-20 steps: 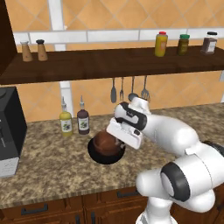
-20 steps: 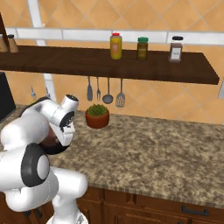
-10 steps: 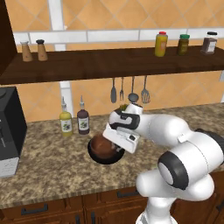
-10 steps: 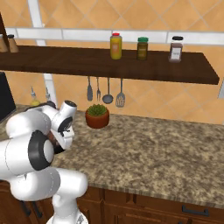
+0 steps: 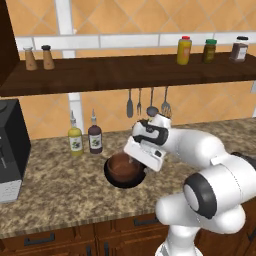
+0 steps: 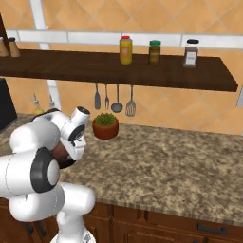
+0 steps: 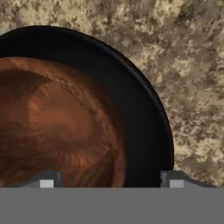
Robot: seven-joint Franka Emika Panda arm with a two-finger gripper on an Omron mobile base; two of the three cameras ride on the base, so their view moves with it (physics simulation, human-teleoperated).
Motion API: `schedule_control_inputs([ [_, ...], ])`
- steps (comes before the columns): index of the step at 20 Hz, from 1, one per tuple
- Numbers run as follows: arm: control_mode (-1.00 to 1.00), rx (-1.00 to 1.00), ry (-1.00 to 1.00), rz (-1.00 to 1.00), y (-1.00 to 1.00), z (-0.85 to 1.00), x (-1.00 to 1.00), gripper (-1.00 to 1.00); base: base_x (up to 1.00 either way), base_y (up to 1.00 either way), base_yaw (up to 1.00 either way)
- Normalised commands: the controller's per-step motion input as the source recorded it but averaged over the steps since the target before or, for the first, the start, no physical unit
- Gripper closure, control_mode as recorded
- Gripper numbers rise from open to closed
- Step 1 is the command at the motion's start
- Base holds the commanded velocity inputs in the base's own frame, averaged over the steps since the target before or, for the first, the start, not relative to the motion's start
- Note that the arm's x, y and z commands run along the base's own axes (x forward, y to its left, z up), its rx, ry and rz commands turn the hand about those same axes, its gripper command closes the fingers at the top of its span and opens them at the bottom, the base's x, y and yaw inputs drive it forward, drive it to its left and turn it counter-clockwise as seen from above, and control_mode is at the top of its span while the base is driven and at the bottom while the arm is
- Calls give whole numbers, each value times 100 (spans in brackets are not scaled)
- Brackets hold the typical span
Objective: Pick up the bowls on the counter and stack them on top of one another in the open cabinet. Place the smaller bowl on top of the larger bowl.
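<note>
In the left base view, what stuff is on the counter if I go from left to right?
Black appliance → yellow bottle → dark bottle → larger bowl with the smaller bowl sitting in it.

No readable text, brand, number or sign appears anywhere. The small yellow-green glass bottle (image 5: 75, 141) and the dark brown glass bottle (image 5: 95, 138) carry pale labels too blurred to read.

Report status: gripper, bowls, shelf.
Gripper open, straddling black bowl's rim. Brown bowl nested in black bowl, both on counter. Shelf holds shakers and jars.
</note>
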Motion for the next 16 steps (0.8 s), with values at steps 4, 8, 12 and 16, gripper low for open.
schedule_control_inputs([
  [4, -100, 12, 0, 0, -65, 30, -29, -100, 0, 0, 0],
  [8, -100, 12, -2, 0, -34, 0, 0, -100, 0, 0, 0],
  [12, -100, 4, -1, 0, -4, -21, 4, -100, 0, 0, 0],
  [16, -100, 2, -5, 1, 10, -37, 12, -100, 0, 0, 0],
])
